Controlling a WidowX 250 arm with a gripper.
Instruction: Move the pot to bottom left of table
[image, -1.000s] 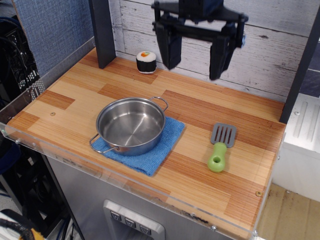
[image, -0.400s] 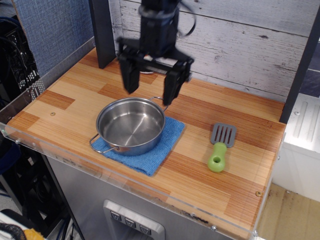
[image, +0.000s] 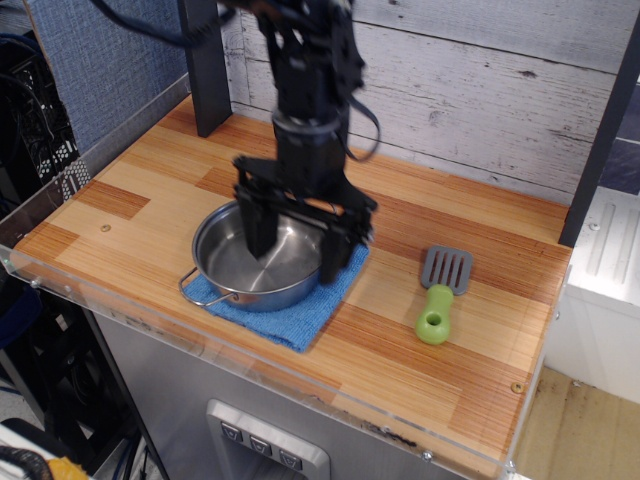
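Gripper (image: 297, 252) spread wide, one finger inside the steel pot (image: 258, 262) and one outside its right rim, I judge to pinch the wall; pot sits on blue cloth (image: 300, 312), mid-counter (image: 120, 185), front-left corner free.

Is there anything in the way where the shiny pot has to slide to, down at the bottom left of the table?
Nothing visible blocks it. The shallow round stainless-steel pot sits on a blue cloth, with the open black gripper down at it. The striped wooden table shows bare planks toward that corner.
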